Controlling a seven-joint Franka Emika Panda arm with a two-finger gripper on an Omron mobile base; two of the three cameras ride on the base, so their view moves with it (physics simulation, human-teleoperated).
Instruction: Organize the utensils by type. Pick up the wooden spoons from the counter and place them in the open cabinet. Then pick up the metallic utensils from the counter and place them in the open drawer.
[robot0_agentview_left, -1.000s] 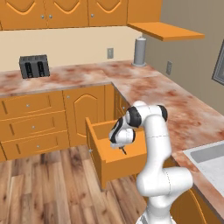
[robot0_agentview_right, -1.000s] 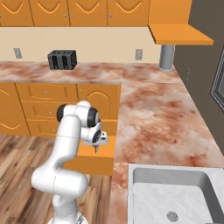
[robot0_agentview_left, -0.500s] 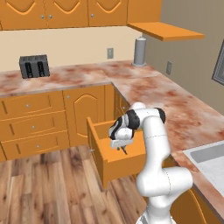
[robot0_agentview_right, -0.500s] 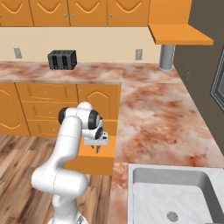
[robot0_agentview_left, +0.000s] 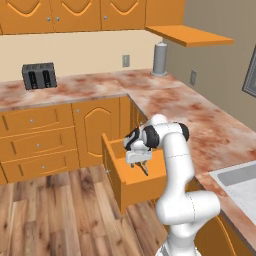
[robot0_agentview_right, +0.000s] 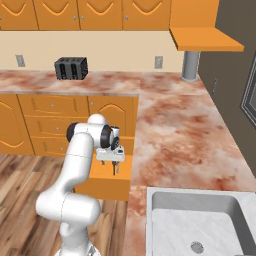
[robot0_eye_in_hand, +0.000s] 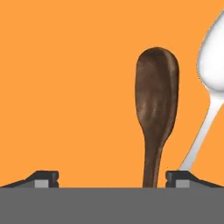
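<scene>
Now the gripper (robot0_eye_in_hand: 112, 177) hangs over the open drawer (robot0_agentview_left: 131, 175), its two fingertips (robot0_eye_in_hand: 43, 177) spread wide near the left and right edges of the hand view, with nothing pinched between them. Below it, on the drawer's orange floor, lies a dark brown spoon (robot0_eye_in_hand: 156, 113), bowl away from the hand, its handle running down between the tips but closer to the right one. Just beside it on the right lies a pale metallic spoon (robot0_eye_in_hand: 210, 87), tilted, its handle ending by the right fingertip; whether it touches that tip is hard to tell. From the left base view the hand (robot0_agentview_left: 138, 156) points down into the drawer, which juts out from the base units under the counter (robot0_agentview_left: 200, 125) near its inner corner.
</scene>
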